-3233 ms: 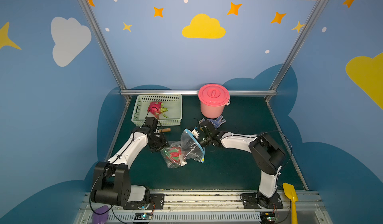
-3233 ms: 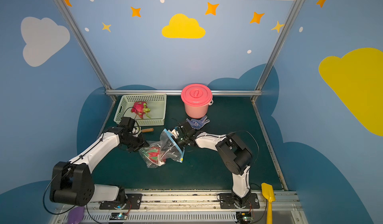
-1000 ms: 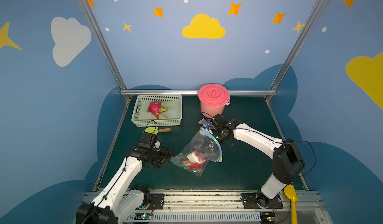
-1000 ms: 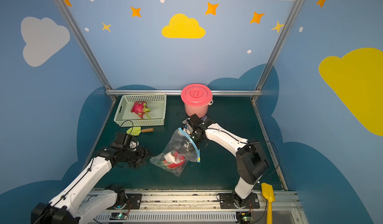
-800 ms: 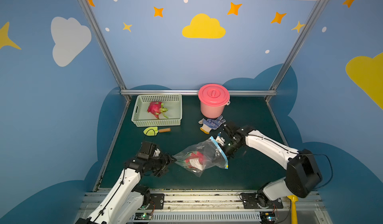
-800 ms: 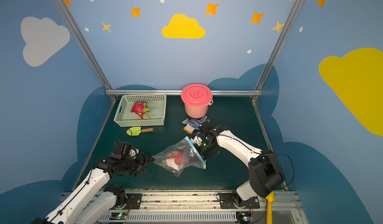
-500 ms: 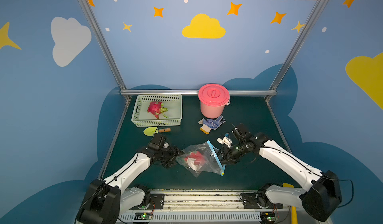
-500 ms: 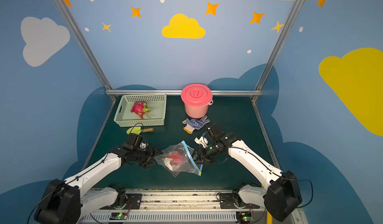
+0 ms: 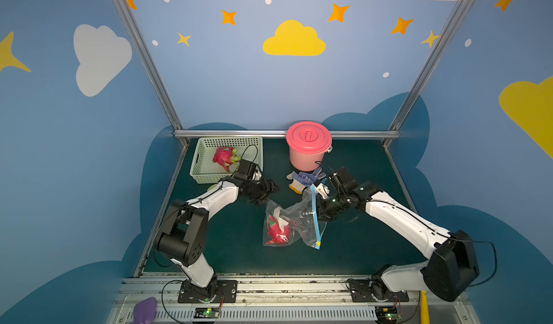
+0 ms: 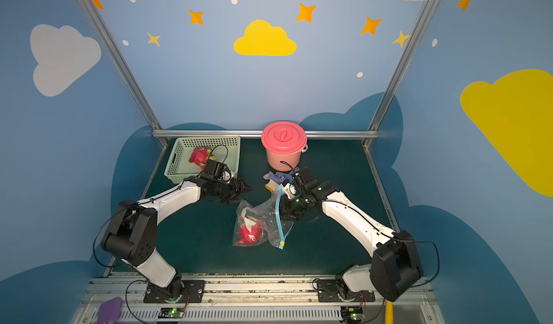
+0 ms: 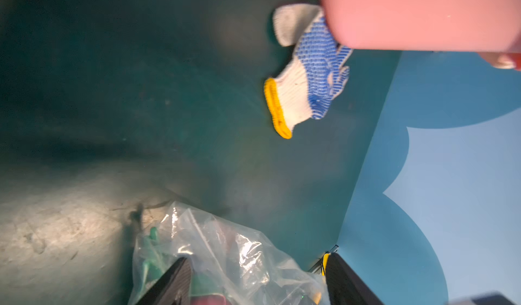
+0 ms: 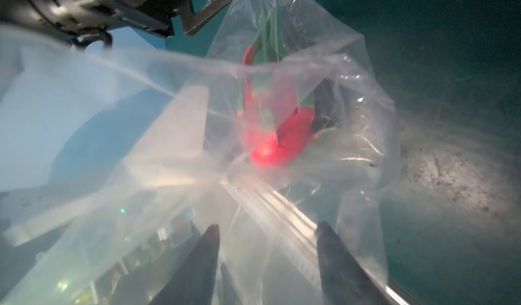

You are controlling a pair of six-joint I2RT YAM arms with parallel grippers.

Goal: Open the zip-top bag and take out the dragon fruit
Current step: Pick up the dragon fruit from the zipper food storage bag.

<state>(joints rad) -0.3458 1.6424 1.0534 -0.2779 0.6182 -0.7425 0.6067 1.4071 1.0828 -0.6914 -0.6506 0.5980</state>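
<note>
Top views alone — basket, slider tab

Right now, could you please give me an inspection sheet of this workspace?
Surface: dark green mat, scuffed.
Job's things: zip-top bag lying mid-mat, dragon fruit inside; zip state unclear.
Clutter: basket holding a second fruit; lidded pink bucket; glove beside it.
Claws: left claw open beside the bag's corner; right claw open, bag film across it.
Cables: black cable loop above each wrist.
Surroundings: blue walls with clouds and stars; metal frame posts.
</note>
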